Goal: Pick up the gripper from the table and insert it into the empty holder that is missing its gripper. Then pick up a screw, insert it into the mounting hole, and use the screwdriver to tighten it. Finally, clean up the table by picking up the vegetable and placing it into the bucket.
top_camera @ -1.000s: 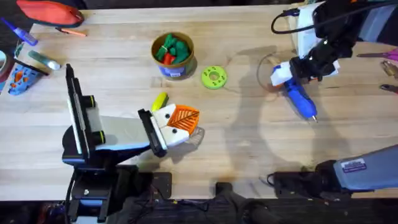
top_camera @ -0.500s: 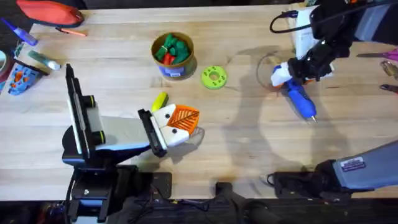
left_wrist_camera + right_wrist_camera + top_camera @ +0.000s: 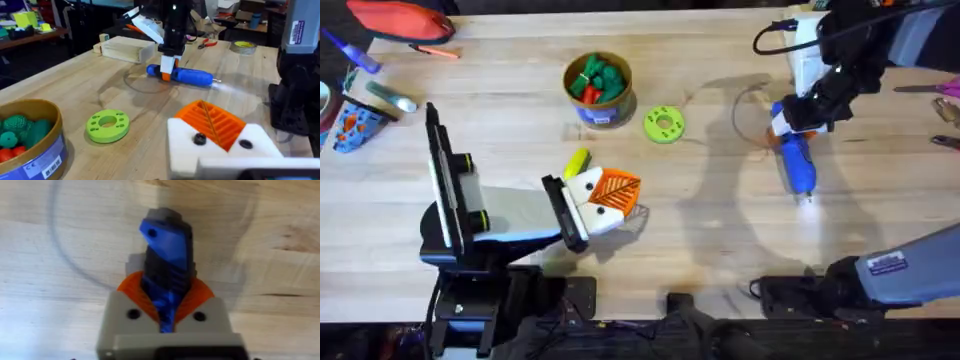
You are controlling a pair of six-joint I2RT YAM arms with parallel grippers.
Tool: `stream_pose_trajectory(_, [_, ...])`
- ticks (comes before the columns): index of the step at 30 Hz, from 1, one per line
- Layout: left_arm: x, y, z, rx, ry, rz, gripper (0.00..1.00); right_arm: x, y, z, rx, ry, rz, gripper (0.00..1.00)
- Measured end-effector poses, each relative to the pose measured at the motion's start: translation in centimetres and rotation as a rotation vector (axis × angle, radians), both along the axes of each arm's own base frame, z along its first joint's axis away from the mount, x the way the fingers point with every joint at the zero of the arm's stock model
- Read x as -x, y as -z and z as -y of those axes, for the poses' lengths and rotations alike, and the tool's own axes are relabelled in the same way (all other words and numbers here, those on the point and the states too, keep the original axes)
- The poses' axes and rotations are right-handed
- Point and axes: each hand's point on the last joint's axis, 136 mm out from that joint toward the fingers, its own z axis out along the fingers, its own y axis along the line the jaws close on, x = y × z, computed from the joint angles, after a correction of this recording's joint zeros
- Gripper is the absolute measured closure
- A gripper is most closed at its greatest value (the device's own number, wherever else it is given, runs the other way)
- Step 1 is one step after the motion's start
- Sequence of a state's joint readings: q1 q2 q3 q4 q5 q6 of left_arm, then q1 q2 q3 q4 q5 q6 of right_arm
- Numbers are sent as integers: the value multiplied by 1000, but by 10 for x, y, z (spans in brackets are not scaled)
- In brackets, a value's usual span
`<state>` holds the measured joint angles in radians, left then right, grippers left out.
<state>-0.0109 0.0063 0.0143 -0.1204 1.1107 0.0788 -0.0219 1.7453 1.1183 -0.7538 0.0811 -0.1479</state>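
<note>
Meanwhile, the screwdriver (image 3: 796,160) is gripped at its rear by the clenched right claw (image 3: 798,117) at the desk's (image 3: 720,240) far right, its tip aimed toward the arm bases, well apart from the empty left claw (image 3: 582,203).

centre of table (image 3: 720,230): bare wood from the green ring toward the near edge, open passage.
right side: right gripper (image 3: 798,118) clamped on the screwdriver (image 3: 796,160), which lies on the wood; a thin cable loop (image 3: 745,115) lies just beside it.
far right corner: white block and black cable behind the right arm, crowded.
left-centre: empty left gripper (image 3: 605,200) blocks the near-left; the yellow vegetable (image 3: 577,161) touches its far side.
far middle: bucket (image 3: 598,85) and green ring (image 3: 664,124) stand close together, narrow gap between.
far left edge: red pouch (image 3: 400,20), pens, clutter.
</note>
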Motion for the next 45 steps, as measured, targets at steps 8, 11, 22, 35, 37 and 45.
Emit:
stream_pose_trajectory(8, [0,0,0,0,0,0,985,0,1,0,0,1,-2,981])
stream_pose_trajectory(11, [0,0,0,0,0,0,985,0,1,0,0,1,-2,981])
stream_pose_trajectory(22, [0,0,0,0,0,0,985,-4,-47,0,2,2,96,981])
stream_pose_trajectory(35, [0,0,0,0,0,0,985,-18,-220,-13,-68,-12,621,981])
stream_pose_trajectory(37, [0,0,0,0,0,0,985,-15,-243,-20,-105,-35,705,981])
stream_pose_trajectory(45, [0,0,0,0,0,0,985,10,-329,-59,-287,-188,1010,981])
